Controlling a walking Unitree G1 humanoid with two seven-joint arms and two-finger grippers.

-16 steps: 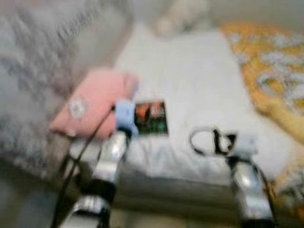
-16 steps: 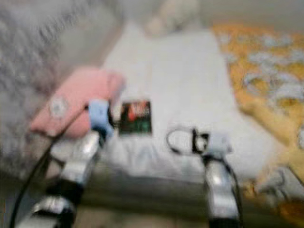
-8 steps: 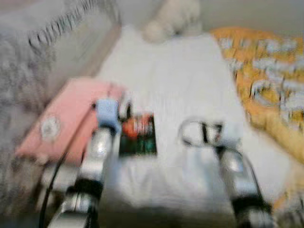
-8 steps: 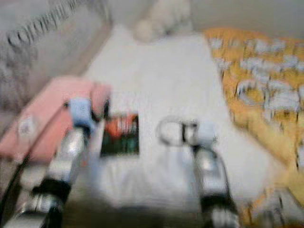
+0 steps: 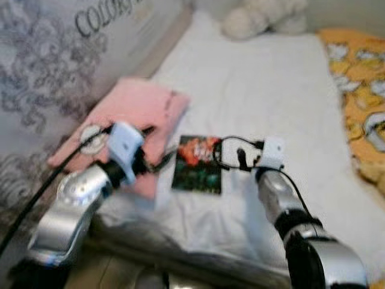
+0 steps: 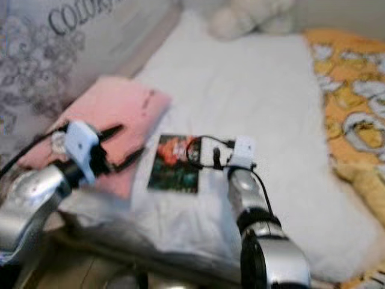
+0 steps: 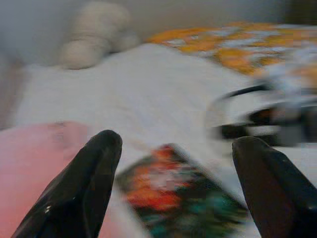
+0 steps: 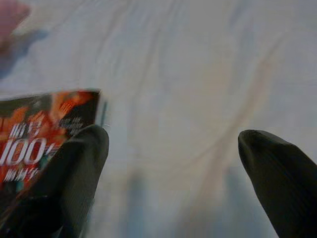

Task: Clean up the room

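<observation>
Evidently I am reaching with both pincers, left (image 7: 173,193) and right (image 8: 173,188), jaws spread and empty, toward the thin, light, bendy dark red-and-green booklet (image 5: 197,163) lying flat on the white bedsheet (image 5: 277,90), best pinched at an edge.

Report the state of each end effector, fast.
Left end effector: open, holding nothing, above the pink pillow.
Right end effector: open, holding nothing, over the white bedsheet.
</observation>
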